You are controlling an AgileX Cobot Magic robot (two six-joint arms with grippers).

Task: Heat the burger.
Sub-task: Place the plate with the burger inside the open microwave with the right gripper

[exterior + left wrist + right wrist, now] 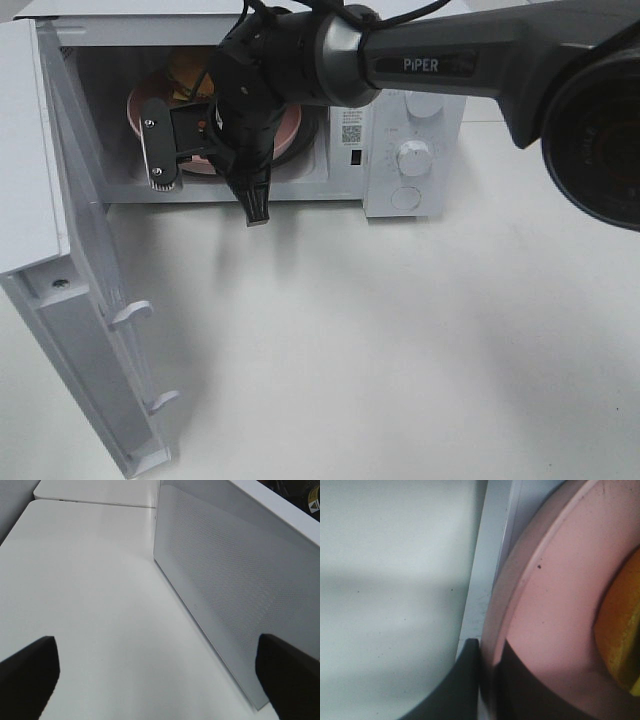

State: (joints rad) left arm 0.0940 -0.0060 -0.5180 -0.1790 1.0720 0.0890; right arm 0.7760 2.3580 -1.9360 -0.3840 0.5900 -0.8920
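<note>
white microwave [415,195], pink plate [291,130], golden-brown burger [185,68], white table [400,350], door [235,590] with fine dotted mesh.

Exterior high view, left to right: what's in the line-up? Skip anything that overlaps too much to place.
open microwave door → pink plate carrying the burger → QR sticker → middle dial → dark arm joint

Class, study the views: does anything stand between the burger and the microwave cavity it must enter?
Nothing visible does. The microwave door hangs open, and the burger on its pink plate is already inside the cavity, rim pinched by the right gripper.
</note>
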